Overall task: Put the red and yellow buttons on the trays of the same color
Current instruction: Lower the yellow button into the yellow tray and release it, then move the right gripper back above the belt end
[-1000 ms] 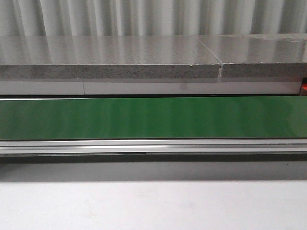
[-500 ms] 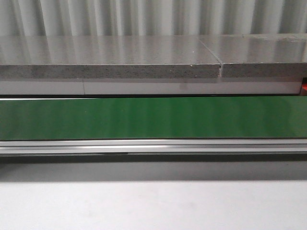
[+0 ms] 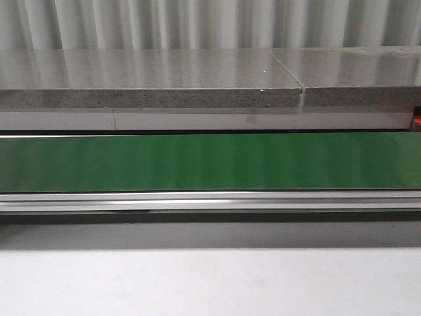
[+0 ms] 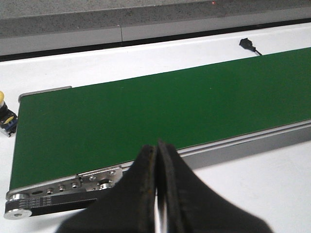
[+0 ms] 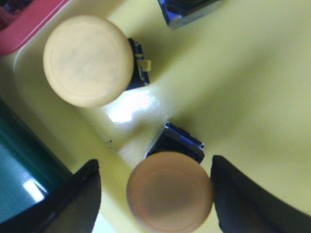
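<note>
Front view: a green belt [image 3: 210, 161] runs across the scene, with a grey slab [image 3: 151, 82] behind it and a white table [image 3: 210, 283] in front. No arm or button shows here.

Left wrist view: the left gripper [image 4: 157, 160] hangs over the near rail of the belt, its two dark fingers [image 4: 141, 194] pressed together with nothing between them. Just off the belt's end, on the white table, stands a yellow button [image 4: 4, 114] on a dark base, partly cut by the picture edge. A black plug [image 4: 248, 44] lies on the table beyond the belt.

Right wrist view: the right gripper [image 5: 155, 194] is spread wide above the yellow tray [image 5: 243, 87]. Inside the tray lie two yellow buttons: one [image 5: 88, 60] near the tray's corner, the other [image 5: 169, 191] between the open fingers, neither finger touching it. A further blue-black base [image 5: 187, 9] sits in the tray, its cap out of view. A red tray [image 5: 24, 19] edge adjoins the yellow one.
</note>
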You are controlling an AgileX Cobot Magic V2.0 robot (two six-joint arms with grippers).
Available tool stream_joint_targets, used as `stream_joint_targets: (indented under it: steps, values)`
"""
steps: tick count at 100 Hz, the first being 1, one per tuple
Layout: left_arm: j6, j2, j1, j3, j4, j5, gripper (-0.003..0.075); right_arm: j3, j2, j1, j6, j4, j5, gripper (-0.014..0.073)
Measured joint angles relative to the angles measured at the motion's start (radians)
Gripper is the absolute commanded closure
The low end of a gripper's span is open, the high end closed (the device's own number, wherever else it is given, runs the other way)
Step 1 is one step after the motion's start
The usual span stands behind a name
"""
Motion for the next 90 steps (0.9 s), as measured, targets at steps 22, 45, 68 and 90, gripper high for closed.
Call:
stream_joint_targets:
  steps: [22,45,68,90]
  values:
    - [0.0,0.0,0.0,0.0,0.0,0.0,0.0741,0.0,-0.073,0.0,0.0,-0.005,0.002,0.0088]
    - [0.0,0.0,0.0,0.0,0.0,0.0,0.0741,0.0,-0.249,0.0,-0.002,-0.007,0.035,0.0091]
    - [0.0,0.0,0.0,0.0,0.0,0.0,0.0741,0.0,-0.365,0.073,-0.008,-0.013,0.08,0.0393]
    - [0.0,0.0,0.0,0.0,0.0,0.0,0.0741,0.0,-0.372,0.233,-0.01,-0.013,0.098,0.0662]
